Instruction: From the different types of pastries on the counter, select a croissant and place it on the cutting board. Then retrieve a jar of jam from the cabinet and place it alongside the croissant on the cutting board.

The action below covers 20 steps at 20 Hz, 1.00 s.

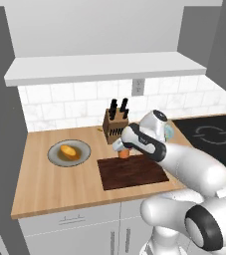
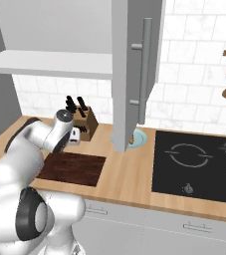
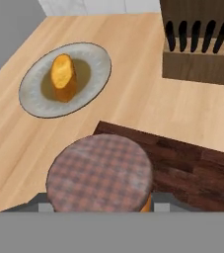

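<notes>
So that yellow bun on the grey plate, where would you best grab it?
Across its narrow middle, from straight above. The bun is oblong and lies on a shallow plate whose raised rim would likely hinder a sideways approach. The pincer is currently shut on the jar of jam.

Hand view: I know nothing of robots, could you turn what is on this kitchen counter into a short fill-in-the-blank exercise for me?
1. The oblong yellow-orange bun lies on a grey ___.
2. Black-handled ___ stick out of the light wooden block.
3. The jaws grip a small orange jar with a checked ___.

Missing words: plate; knives; lid.
</notes>
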Available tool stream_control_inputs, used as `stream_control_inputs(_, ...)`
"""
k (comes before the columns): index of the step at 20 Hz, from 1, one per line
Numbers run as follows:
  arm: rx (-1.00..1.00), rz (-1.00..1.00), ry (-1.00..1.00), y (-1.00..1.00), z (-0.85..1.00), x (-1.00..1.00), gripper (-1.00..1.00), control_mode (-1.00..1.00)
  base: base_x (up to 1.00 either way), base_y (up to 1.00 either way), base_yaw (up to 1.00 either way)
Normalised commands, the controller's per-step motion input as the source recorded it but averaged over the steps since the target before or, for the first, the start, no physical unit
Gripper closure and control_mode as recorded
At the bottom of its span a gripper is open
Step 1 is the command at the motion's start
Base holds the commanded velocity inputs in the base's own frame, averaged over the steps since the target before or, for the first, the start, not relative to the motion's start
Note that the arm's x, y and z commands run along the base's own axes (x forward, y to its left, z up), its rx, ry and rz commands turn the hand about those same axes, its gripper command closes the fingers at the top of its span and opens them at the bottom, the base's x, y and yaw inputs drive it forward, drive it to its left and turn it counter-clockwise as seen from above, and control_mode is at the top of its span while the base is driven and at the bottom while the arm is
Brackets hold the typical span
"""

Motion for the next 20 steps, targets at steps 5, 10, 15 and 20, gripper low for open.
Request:
stream_control_inputs(5,0.0,0.0,0.12,0.0,-0.28,0.53,1.0,-1.0,0.0,0.0,0.0)
stream_control_inputs(10,0.0,0.0,0.09,0.0,-0.26,0.5,1.0,-1.0,0.0,0.0,0.0)
stream_control_inputs(15,0.0,0.15,0.0,0.0,-0.26,-0.19,1.0,-1.0,0.0,0.0,0.0)
stream_control_inputs(20,-0.01,0.16,-0.06,0.07,-0.38,-0.16,1.0,-1.0,0.0,0.0,0.0)
